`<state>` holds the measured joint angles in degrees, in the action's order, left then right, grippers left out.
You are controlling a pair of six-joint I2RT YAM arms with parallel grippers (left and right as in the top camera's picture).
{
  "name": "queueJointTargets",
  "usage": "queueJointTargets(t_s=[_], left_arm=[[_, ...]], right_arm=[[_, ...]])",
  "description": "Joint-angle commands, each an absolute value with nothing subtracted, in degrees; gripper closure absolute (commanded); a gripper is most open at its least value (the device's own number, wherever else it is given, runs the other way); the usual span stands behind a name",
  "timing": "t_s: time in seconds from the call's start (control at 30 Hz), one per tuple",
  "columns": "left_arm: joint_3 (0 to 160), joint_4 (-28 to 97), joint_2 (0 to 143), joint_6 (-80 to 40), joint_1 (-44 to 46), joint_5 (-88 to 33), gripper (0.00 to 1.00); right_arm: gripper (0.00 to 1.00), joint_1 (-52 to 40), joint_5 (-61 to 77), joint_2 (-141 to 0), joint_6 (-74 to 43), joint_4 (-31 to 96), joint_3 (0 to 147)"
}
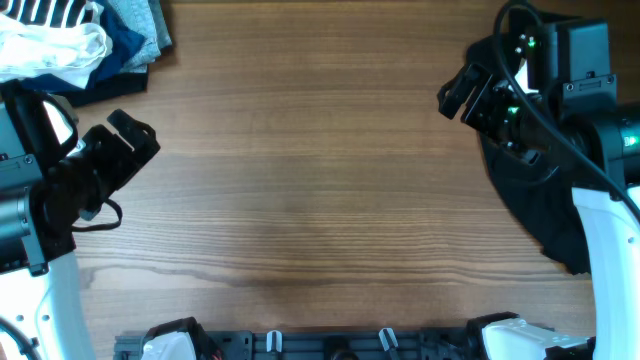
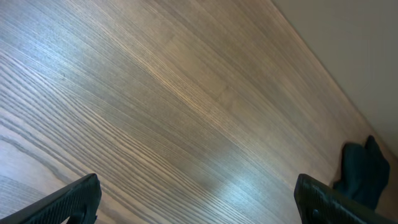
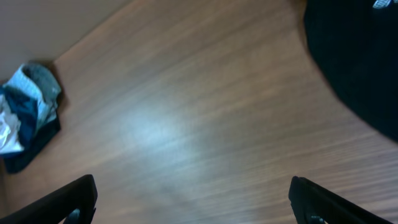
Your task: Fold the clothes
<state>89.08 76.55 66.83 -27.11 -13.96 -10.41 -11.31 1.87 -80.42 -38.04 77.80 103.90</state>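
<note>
Table (image 1: 320,180), wood-grained: no container is seen on it. Black garment (image 1: 545,215): spread at the right edge, beneath the right arm. White T-shirt (image 1: 55,48): found bunched with blue and grey garments (image 1: 140,30) at the far left corner. It is judged light, limp and wrinkle-prone, and best pinched at an exposed hem or shoulder edge. Left end effector (image 1: 135,128) and right end effector (image 1: 455,92): both spread wide, nothing held.

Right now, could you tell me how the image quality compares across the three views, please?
Overhead: sharp and evenly lit, table grain crisp. Left wrist: grain sharp, with a bright glare patch low in the middle. Right wrist: soft, blurred, a pale sheen left of centre; the pile of garments at the left edge is fuzzy.
</note>
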Motion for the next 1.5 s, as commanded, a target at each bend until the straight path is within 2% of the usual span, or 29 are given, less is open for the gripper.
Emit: queueJointTargets(t_s=[0.0,0.3,0.6,0.8,1.47], left_arm=[[88.9,76.4,67.1,-27.6,-13.7,-10.9,0.0],[88.9,76.4,67.1,-27.6,-13.7,-10.9,0.0],[88.9,76.4,67.1,-27.6,-13.7,-10.9,0.0],[88.9,76.4,67.1,-27.6,-13.7,-10.9,0.0],[88.9,76.4,67.1,-27.6,-13.7,-10.9,0.0]], right_arm=[[0.0,-11.4,-3.3,-76.7,-37.1,72.9,98.3],[0.0,-10.8,-3.0,-58.7,-27.9,47.4,67.6],[0.0,-5.5,0.6,-39.2,-28.0,21.6,35.4],[0.0,-5.2,1.5,-26.7,-25.4,8.6,19.2],[0.0,-3.1,5.3,-0.6,-20.9,-0.2,0.3]])
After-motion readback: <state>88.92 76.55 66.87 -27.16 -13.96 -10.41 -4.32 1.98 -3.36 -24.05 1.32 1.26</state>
